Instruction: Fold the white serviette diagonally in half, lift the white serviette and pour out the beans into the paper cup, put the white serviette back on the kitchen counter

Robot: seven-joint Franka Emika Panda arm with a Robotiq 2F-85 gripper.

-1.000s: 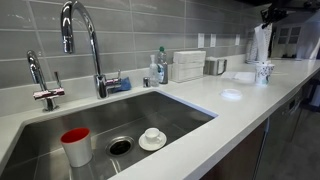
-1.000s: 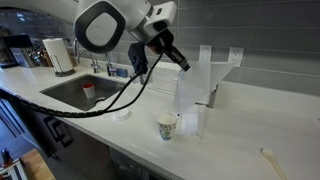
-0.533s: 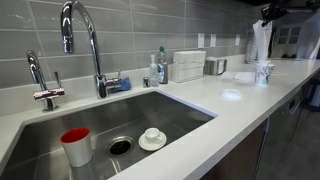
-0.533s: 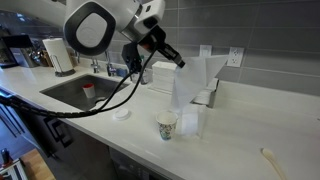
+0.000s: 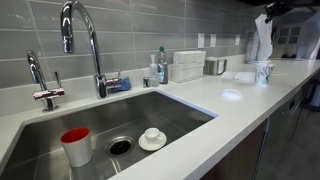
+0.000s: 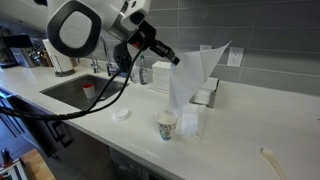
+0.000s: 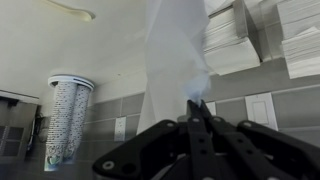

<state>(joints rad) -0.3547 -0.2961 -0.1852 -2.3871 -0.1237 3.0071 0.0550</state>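
My gripper point(image 6: 176, 60) is shut on the white serviette point(image 6: 192, 80) and holds it in the air by one edge. The sheet hangs folded, with its lower end just above the paper cup point(image 6: 167, 124), which stands upright on the kitchen counter point(image 6: 240, 125). In an exterior view the serviette point(image 5: 262, 40) hangs over the cup point(image 5: 264, 72) at the counter's far end, with the gripper point(image 5: 268, 14) at the top edge. In the wrist view the shut fingers point(image 7: 197, 108) pinch the serviette point(image 7: 170, 50). No beans are visible.
The steel sink point(image 5: 175, 105) holds a white cup with a red inside point(image 5: 76, 145) and a small white cup on a saucer point(image 5: 152, 138). A tap point(image 5: 85, 40), a white towel stack point(image 5: 187, 65) and a pale disc point(image 5: 231, 95) stand on the counter. A tall cup stack point(image 7: 65, 120) shows in the wrist view.
The arm has moved only slightly. The gripper has raised and tilted the serviette, so its upper corner now spreads higher towards the wall; the cup has not moved.
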